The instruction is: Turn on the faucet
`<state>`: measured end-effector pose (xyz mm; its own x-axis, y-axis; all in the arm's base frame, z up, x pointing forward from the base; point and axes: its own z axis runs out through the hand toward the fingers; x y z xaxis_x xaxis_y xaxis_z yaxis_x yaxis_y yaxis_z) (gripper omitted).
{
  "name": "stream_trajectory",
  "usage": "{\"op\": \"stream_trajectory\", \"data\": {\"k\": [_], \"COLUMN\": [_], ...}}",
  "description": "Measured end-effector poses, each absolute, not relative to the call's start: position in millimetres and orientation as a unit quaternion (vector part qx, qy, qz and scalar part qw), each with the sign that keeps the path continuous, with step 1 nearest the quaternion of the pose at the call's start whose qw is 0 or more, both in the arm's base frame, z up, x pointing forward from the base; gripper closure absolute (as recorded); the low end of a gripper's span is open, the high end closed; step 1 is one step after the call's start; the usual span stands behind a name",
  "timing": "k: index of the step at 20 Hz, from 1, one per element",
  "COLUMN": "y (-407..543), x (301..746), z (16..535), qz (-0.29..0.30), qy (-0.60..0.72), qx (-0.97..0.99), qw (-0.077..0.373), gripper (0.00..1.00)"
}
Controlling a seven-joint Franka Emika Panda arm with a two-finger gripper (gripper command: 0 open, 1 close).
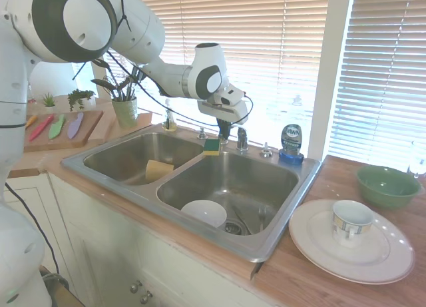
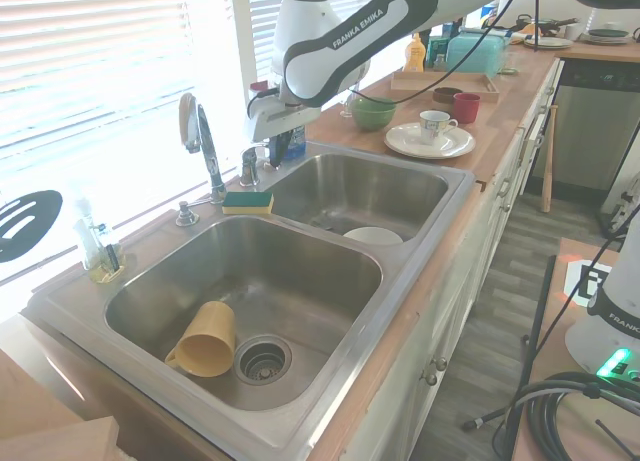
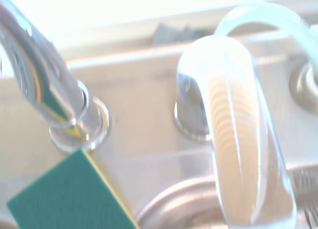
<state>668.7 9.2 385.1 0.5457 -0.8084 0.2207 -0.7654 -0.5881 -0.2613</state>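
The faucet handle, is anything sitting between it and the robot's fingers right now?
Nothing visible blocks it. The gripper hangs just above the faucet's lever handle. The green-and-yellow sponge lies on the sink rim beside the spout base, off to the side.

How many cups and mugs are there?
3 in view. A yellow plastic mug lies on its side in one sink basin; a white patterned cup sits on the big white plate; a red mug stands further along the counter. More may be hidden.
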Motion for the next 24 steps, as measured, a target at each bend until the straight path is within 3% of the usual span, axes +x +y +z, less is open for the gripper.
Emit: {"op": "stream_trajectory", "data": {"k": [16, 24], "y": [5, 9], "x": [675, 677], "z": [397, 405], "qz": [-0.189, -0.223], "qy": [0.451, 0.443], "qx": [-0.869, -0.861], "qw": [0.081, 0.115], "gripper": [1.0, 1.0]}}
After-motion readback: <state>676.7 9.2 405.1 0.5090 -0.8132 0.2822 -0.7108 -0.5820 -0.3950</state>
